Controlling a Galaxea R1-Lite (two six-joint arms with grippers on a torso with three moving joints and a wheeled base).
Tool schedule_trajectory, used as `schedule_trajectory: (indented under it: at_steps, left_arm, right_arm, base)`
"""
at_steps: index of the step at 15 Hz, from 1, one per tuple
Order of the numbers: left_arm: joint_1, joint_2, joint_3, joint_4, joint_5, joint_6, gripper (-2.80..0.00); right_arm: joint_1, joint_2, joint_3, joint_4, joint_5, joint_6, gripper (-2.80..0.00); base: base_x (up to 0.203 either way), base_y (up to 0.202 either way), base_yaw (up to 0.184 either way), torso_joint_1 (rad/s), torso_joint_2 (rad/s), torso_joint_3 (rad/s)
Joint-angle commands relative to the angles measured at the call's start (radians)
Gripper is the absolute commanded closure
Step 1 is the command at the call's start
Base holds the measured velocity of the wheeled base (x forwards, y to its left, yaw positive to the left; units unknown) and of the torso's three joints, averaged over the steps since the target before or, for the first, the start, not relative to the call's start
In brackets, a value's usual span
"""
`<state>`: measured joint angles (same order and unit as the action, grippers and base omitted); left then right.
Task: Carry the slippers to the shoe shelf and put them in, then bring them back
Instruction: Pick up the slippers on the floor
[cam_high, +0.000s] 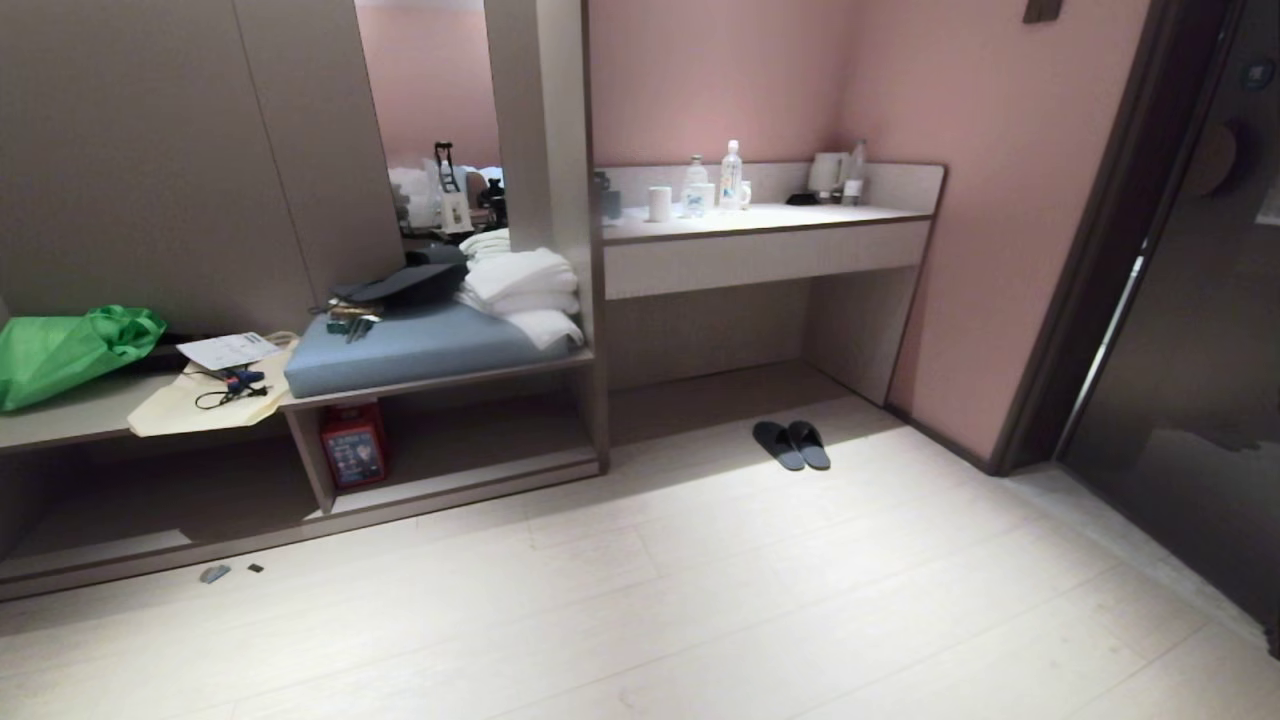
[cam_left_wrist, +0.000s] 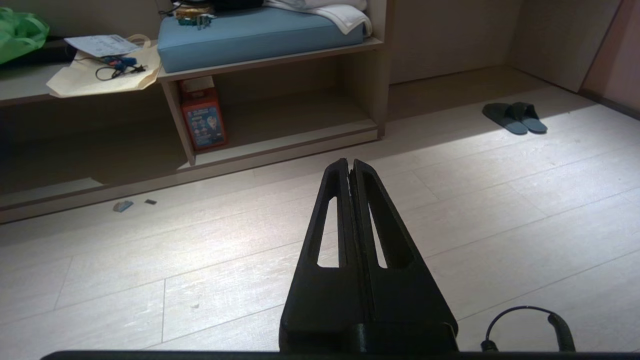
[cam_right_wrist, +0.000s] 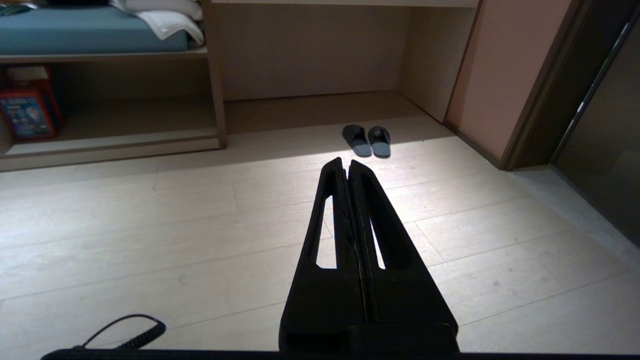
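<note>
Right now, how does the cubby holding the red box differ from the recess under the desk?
The shoe shelf has its own pale bottom board raised off the floor; the desk recess opens straight onto the floor. The shoe shelf is low and holds a red box; the desk recess is taller and has nothing visible inside. The slippers lie on the floor just in front of the desk recess, well away from the shoe shelf. Both share the same grey-beige laminate.

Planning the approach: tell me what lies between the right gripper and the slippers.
Only bare floor separates the right gripper from the slippers, seen in the right wrist view.
</note>
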<state>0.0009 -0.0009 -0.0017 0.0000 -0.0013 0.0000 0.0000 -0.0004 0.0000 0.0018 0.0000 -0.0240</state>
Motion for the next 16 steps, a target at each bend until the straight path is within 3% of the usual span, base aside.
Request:
schedule_trajectory:
  at_steps: [1,7,16]
  left_arm:
    - [0.001,0.001,0.000,0.000,0.001,0.000,0.00]
    - [0.001,0.001,0.000,0.000,0.001,0.000,0.00]
    - [-0.001,0.001,0.000,0.000,0.001,0.000,0.00]
  right_arm:
    - [0.000,0.000,0.000,0.000,0.000,-0.001,0.00]
    - [0.000,0.000,0.000,0.000,0.001,-0.001,0.00]
    - [0.000,0.000,0.000,0.000,0.002,-0.001,0.00]
  base:
    - [0.000,0.000,0.000,0.000,0.00,0.000]
    - [0.017,0.000,0.000,0.000,0.00,0.000]
    - [0.195,0.000,0.000,0.002,0.00,0.002]
